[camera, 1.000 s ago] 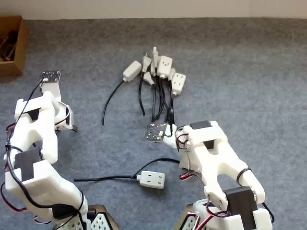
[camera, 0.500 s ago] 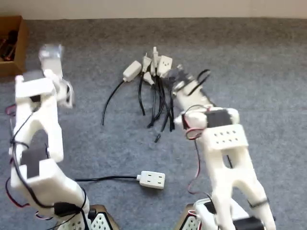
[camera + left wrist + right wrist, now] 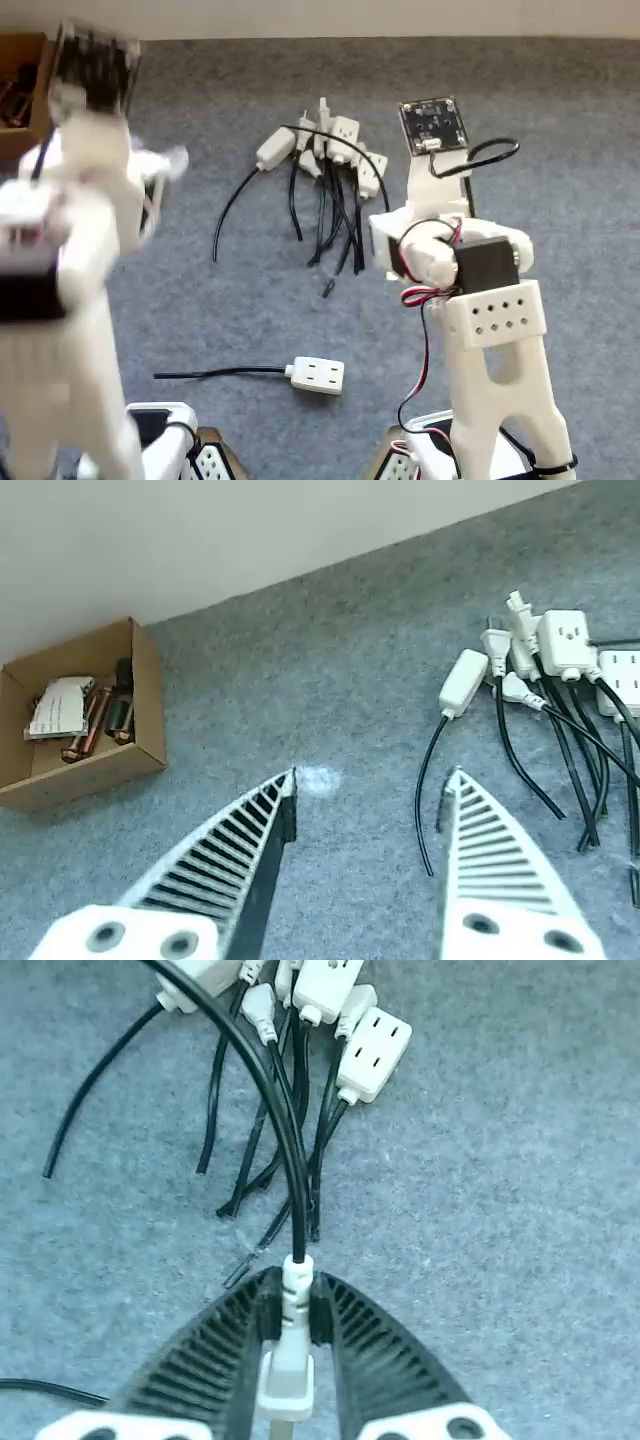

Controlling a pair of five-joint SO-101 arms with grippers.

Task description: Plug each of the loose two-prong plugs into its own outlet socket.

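Note:
My right gripper (image 3: 290, 1305) is shut on a white two-prong plug (image 3: 288, 1360), held above the carpet. Its black cord (image 3: 262, 1090) arcs away to the tangle of cords. In that tangle lie white outlet sockets (image 3: 375, 1052) (image 3: 343, 135) and other loose plugs (image 3: 258, 1005) (image 3: 306, 163). One more outlet socket (image 3: 318, 375) lies alone near the arm bases on its own black cord. My left gripper (image 3: 372, 790) hangs open and empty high over bare carpet, to the left of the pile, where a white plug block (image 3: 462, 685) is the nearest piece.
A cardboard box (image 3: 80, 730) holding small metal parts stands at the far left by the wall. The grey carpet (image 3: 560, 150) right of the pile is bare. The right arm (image 3: 470, 270) stands tall just right of the cords.
Both arms have risen from their low folded pose. The right arm went out to the pile and now stands upright with a plug and its cord lifted. The left arm swung up and back.

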